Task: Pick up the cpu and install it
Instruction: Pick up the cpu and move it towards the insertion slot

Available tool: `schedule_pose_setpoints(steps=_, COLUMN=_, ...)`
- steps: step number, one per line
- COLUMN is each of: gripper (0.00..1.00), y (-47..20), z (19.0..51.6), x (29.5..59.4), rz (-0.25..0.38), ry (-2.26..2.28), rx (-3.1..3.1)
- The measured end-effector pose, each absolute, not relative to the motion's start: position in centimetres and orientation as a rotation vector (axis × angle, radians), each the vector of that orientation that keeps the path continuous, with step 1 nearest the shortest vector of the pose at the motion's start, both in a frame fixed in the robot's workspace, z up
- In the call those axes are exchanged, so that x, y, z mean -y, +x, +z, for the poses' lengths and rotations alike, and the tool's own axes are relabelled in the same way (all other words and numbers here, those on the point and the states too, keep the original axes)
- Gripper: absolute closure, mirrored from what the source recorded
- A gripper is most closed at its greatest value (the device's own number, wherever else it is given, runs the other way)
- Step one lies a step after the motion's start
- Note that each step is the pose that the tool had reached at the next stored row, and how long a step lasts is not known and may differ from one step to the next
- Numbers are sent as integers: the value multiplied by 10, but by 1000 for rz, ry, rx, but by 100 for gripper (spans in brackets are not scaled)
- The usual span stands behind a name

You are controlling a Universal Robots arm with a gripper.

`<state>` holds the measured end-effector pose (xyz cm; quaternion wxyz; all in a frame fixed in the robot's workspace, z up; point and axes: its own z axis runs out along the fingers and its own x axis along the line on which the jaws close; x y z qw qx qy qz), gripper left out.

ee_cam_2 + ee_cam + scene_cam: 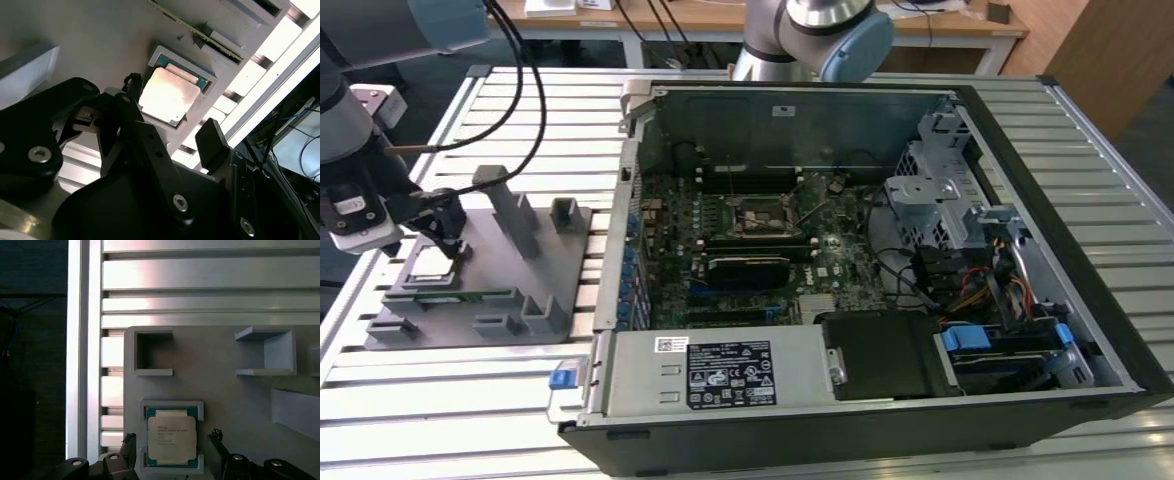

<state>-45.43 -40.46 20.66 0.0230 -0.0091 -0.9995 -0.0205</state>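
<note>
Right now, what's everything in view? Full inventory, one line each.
cpu: one, silver-grey top, seated in a pocket of the fixture.
fixture: one, grey, on the table at the exterior view's left.
memory stick: one, green, on the fixture near the cpu.
computer case: one, black, open, on the table beside the fixture.
motherboard: one, green, inside the computer case.
power supply: one, silver-grey, inside the computer case.
table: one, slatted metal, under everything.
arm: one, grey with blue caps, over the fixture.
hand: one, black, open, fingers either side of the cpu.
</note>
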Motion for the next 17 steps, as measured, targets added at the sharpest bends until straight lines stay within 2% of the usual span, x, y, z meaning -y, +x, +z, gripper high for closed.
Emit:
schedule_pose_setpoints(steps=1, gripper=34, y=-454, z=205, x=405, rz=-64, ry=-28, rx=3095)
schedule_pose_setpoints(steps=2, gripper=28, y=-454, z=203, x=405, rz=-63, ry=-29, rx=3095)
schedule_pose_setpoints(steps=17, gripper=28, y=-455, z=184, x=405, rz=-61, ry=13, rx=3096)
